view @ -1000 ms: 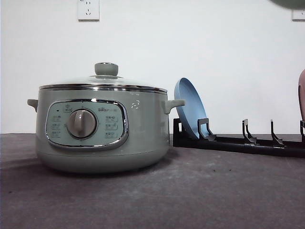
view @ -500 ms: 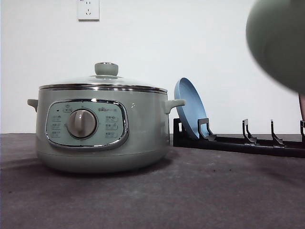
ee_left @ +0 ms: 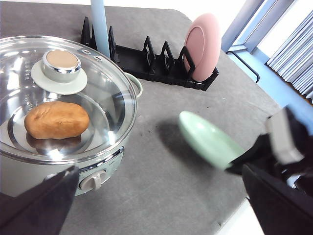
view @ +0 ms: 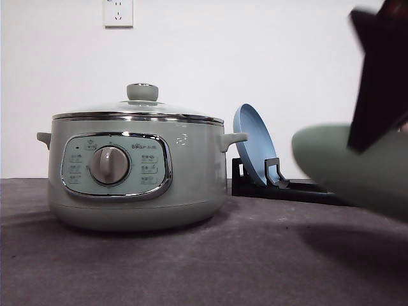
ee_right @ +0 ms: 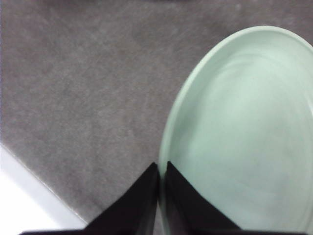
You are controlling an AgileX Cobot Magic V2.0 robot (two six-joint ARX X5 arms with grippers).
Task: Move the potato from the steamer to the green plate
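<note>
Left gripper (ee_left: 156,196): our fingers spread wide, holding nothing.
Potato (ee_left: 56,120): lying inside our steamer (view: 135,169), under its closed glass lid (ee_left: 63,98).
Right gripper (ee_right: 161,169): pinching the green plate (ee_right: 244,132) by its rim, above our table (view: 191,261).

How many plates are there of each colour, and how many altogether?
Green plate: 1, held by the right gripper
Blue plate: 1, upright in the black rack
Pink plate: 1, upright in the rack
Total: 3
</note>
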